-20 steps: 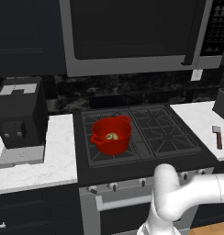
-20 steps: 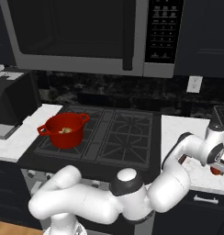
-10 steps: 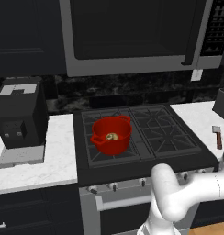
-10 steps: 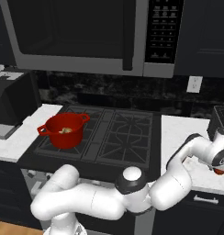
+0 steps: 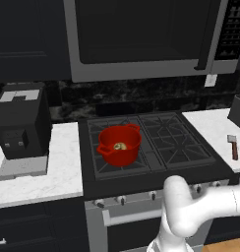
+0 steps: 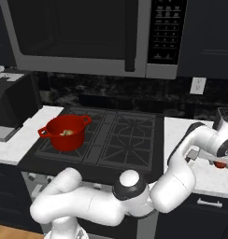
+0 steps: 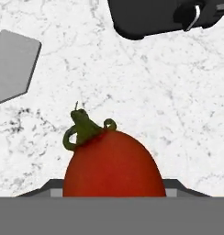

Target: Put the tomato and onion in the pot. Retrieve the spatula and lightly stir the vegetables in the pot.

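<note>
The tomato (image 7: 112,167), orange-red with a green stem, is held above the white marble counter right between my finger tips. My gripper (image 7: 112,193) is shut on it. In the right base view the gripper (image 6: 220,159) hangs low over the right counter with the tomato (image 6: 220,164) just under the hand. The red pot (image 5: 119,146) stands on the stove's left burner with the pale onion (image 5: 120,146) inside; the right base view shows the pot (image 6: 64,134) and the onion (image 6: 66,133) too. The spatula (image 5: 233,146) lies on the right counter, its grey blade (image 7: 13,66) off to the tomato's upper left.
A black appliance (image 7: 164,16) stands on the counter just beyond the tomato. On the left counter is a black coffee machine. The microwave (image 6: 88,37) hangs above the stove (image 6: 120,137). Bare grates lie to the right of the pot.
The jaws have closed in on the tomato. The hand has risen a little over the right counter; pot, onion and spatula have not moved.
</note>
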### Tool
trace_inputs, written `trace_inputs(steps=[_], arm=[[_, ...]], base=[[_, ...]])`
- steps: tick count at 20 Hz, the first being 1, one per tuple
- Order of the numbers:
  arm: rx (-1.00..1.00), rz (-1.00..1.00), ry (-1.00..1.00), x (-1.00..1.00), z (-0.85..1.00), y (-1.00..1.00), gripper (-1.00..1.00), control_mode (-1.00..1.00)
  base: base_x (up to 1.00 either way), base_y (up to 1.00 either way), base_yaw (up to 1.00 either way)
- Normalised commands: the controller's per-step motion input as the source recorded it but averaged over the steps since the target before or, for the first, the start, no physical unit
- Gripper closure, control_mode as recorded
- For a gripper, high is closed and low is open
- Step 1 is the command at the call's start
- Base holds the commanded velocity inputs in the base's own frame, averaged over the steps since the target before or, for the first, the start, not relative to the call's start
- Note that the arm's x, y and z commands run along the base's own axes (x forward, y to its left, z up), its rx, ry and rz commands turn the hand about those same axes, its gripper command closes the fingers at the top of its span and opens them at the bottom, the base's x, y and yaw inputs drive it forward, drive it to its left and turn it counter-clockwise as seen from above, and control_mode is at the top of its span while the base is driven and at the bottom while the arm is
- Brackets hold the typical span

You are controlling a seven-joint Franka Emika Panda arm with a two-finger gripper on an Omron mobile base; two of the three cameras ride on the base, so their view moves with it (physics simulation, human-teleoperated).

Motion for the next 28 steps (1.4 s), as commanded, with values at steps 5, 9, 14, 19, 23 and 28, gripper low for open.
trace_inputs(steps=[5,9,14,19,23,28], arm=[[-0.42,0.31,-0.21,-0.68,0.21,1.00,1.00,-1.00],[-0.33,0.34,-0.22,-0.38,0.31,1.00,1.00,-1.00],[-0.24,0.35,-0.22,-0.10,0.53,1.00,1.00,-1.00],[-0.16,0.37,-0.17,0.01,0.91,1.00,1.00,-1.00],[-0.05,0.35,-0.05,0.02,0.70,1.00,1.00,-1.00],[0.00,0.31,0.04,0.08,0.26,1.00,1.00,-1.00]], base=[[0.00,0.00,0.00],[0.00,0.00,0.00],[0.00,0.00,0.00],[0.00,0.00,0.00],[0.00,0.00,0.00],[0.00,0.00,0.00]])
